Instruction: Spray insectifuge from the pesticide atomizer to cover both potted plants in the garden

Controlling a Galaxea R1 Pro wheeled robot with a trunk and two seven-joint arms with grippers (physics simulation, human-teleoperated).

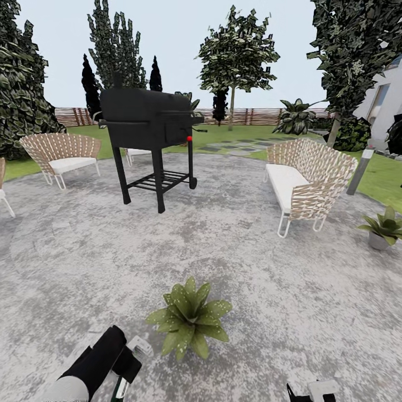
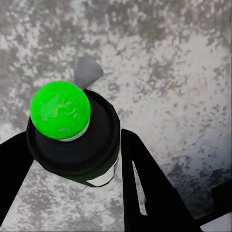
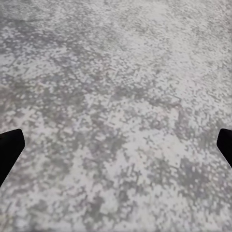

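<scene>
The pesticide atomizer [image 2: 72, 130] sits between my left gripper's black fingers [image 2: 150, 188], its black head with the green spot facing the camera over the paved patio. In the head view my left gripper [image 1: 127, 365] is low at the left, with the atomizer's dark green body [image 1: 119, 389] hanging below it, just left of one potted plant [image 1: 190, 315]. That plant's leaves hide its pot. The other potted plant [image 1: 384, 228] stands in a grey pot at the patio's right edge. My right gripper [image 3: 116, 145] is open over bare paving, also seen as right gripper [image 1: 312, 392].
A black grill [image 1: 151, 131] stands at the patio's back middle. A woven sofa [image 1: 304, 181] is on the right and woven chairs [image 1: 62, 155] on the left. Lawn [image 1: 385, 178], trees and a slatted wooden fence [image 1: 251, 116] ring the patio [image 1: 223, 251].
</scene>
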